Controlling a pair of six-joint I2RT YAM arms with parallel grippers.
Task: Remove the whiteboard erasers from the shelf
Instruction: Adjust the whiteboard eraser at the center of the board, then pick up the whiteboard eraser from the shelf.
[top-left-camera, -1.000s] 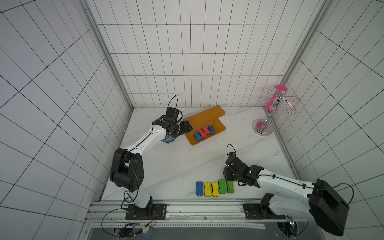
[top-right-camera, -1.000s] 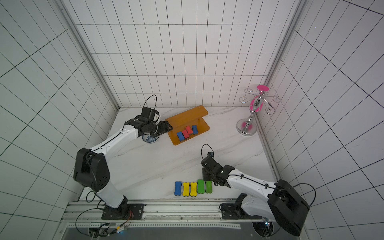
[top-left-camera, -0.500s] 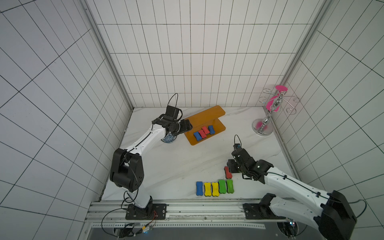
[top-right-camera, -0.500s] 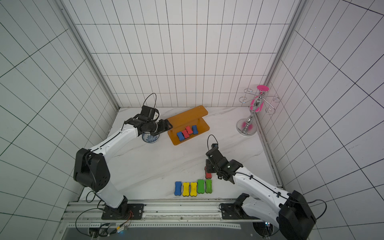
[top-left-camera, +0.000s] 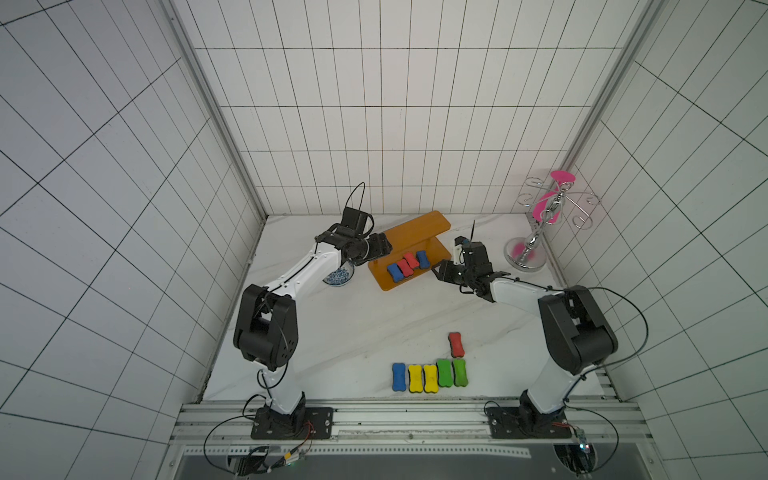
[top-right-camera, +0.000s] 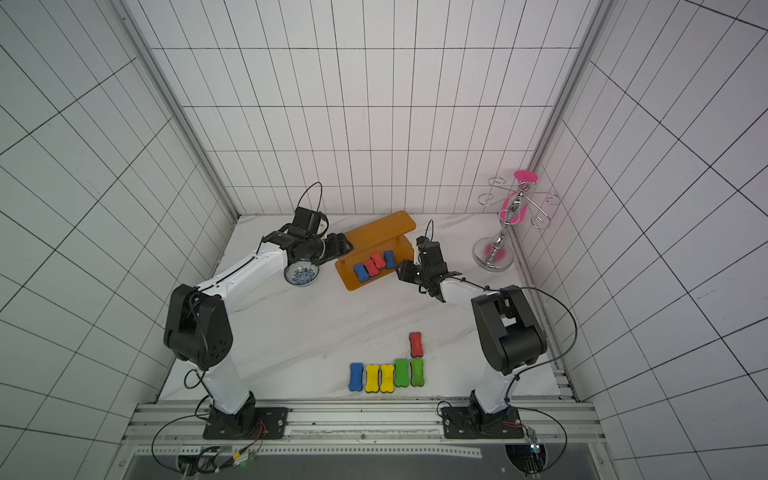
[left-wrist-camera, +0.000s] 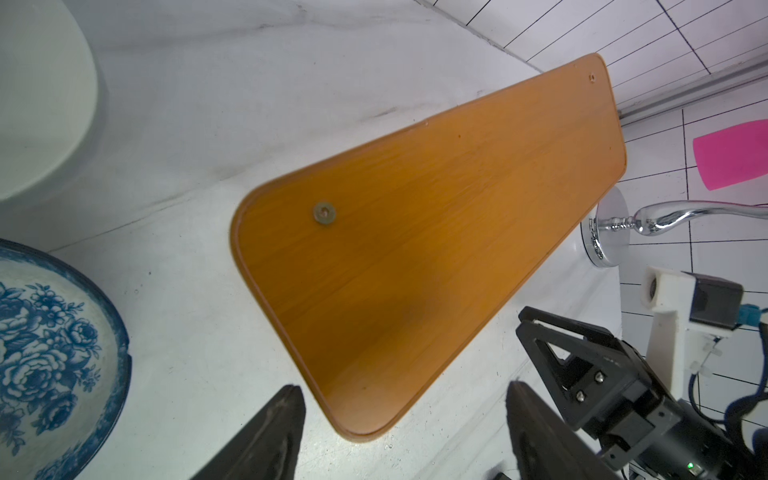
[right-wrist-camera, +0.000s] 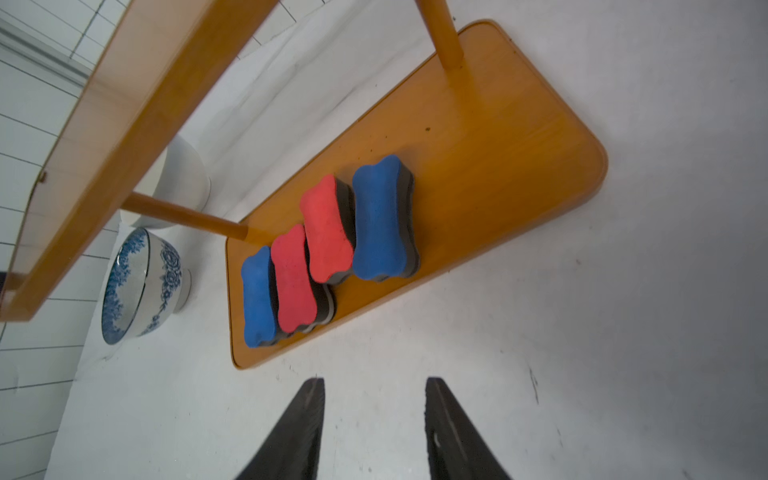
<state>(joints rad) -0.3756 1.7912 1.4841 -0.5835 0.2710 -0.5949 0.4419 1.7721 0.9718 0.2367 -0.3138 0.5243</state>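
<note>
1. At the back of the white marble table (top-left-camera: 332, 324), the orange-brown shelf (top-left-camera: 417, 231) stands at an angle to the wall, its top board bare.
2. Four whiteboard erasers (right-wrist-camera: 328, 228) sit side by side on the shelf's lower board: blue, red, red, blue, felt sides down, each touching its neighbour.
3. The right gripper (right-wrist-camera: 374, 384) hovers over the table just short of the lower board's front edge, pointing toward the four. Its jaws are parted and nothing is between them.
4. The left gripper (left-wrist-camera: 402, 388) hangs at the end of the shelf nearest the left arm. Its jaws are spread wide. In the left wrist view the top board's rounded end shows between the fingers with a gap on either side, so it holds nothing.
5. Six more erasers lie on the table near the front rail, well apart from the shelf. A row of five (top-left-camera: 430, 378) runs blue, yellow, yellow, green, green.
6. A lone red eraser (top-left-camera: 456, 344) lies just behind the green end of that row.
7. A blue-and-white bowl (top-left-camera: 338, 276) stands beside the shelf, partly under the left arm.
8. A chrome stand (top-left-camera: 525, 257) with a pink piece on it occupies the far corner on the right arm's side.
</note>
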